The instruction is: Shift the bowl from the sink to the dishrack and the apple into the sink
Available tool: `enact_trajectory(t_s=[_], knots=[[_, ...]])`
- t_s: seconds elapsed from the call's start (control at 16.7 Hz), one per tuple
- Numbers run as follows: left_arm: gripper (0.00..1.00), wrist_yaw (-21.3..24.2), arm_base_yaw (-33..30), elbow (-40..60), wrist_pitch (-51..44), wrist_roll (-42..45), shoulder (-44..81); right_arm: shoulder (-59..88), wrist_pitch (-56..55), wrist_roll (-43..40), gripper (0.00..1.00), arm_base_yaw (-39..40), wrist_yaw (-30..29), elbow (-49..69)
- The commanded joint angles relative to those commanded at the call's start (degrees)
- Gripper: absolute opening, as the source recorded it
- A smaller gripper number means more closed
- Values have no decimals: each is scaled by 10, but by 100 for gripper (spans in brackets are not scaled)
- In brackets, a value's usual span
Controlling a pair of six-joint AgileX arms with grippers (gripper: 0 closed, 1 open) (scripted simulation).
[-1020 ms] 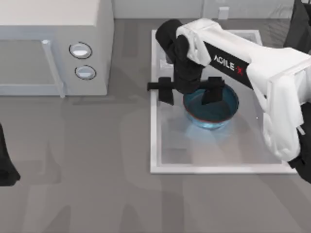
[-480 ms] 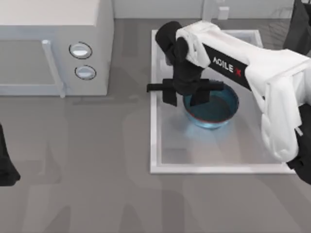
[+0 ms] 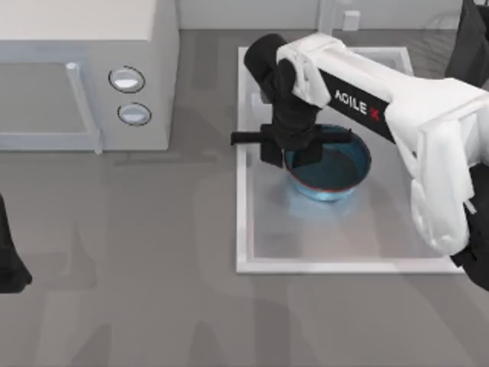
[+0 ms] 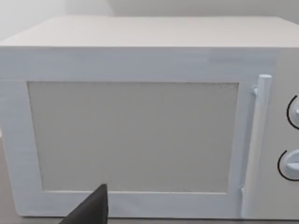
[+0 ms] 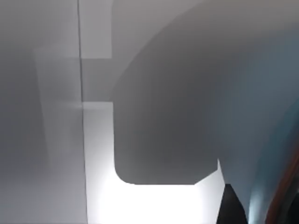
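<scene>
The blue bowl (image 3: pixel 340 168) with its reddish rim sits in the white sink (image 3: pixel 321 266), toward the basin's left wall. My right gripper (image 3: pixel 288 153) reaches down from the right arm onto the bowl's left rim. One finger stands outside the rim and the other inside, shut on it. In the right wrist view the bowl's blue wall (image 5: pixel 275 140) curves close by, beside the sink's pale floor (image 5: pixel 98 140). My left gripper (image 3: pixel 9 264) is parked at the table's left edge, facing the microwave. The apple is out of view.
A white microwave (image 3: pixel 76 46) with two round knobs stands at the back left, and its door (image 4: pixel 135 135) faces the left wrist view. The white faucet (image 3: pixel 336 15) rises behind the sink. A dark object (image 3: pixel 470 38) sits at the far right corner. Bare grey tabletop lies in front.
The right gripper's fingers have drawn together from a wide spread onto the bowl's left rim. The bowl has shifted slightly left. The left arm has not moved.
</scene>
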State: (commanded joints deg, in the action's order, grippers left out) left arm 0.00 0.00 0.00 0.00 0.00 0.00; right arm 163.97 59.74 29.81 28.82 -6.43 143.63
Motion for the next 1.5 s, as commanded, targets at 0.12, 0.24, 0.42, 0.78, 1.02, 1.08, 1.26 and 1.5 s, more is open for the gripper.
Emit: enact_trajectory(t_s=[0.12,0.24,0.42,0.78,1.02,1.08,1.26,1.5], knots=[[100,0,0,0,0,0,0,0,0,0,0,0,0,0],[100,0,0,0,0,0,0,-4,0,0,0,-2,0,-2],[100,0,0,0,0,0,0,-25,9,10,0,10,-1,-13],[100,0,0,0,0,0,0,-227,102,95,0,101,-5,-123],[100,0,0,0,0,0,0,-425,195,173,0,179,-15,-232],[100,0,0,0,0,0,0,-470,217,192,0,198,-18,-258],[100,0,0,0,0,0,0,-576,273,241,0,246,-27,-323],[100,0,0,0,0,0,0,-632,305,273,0,278,-34,-363]])
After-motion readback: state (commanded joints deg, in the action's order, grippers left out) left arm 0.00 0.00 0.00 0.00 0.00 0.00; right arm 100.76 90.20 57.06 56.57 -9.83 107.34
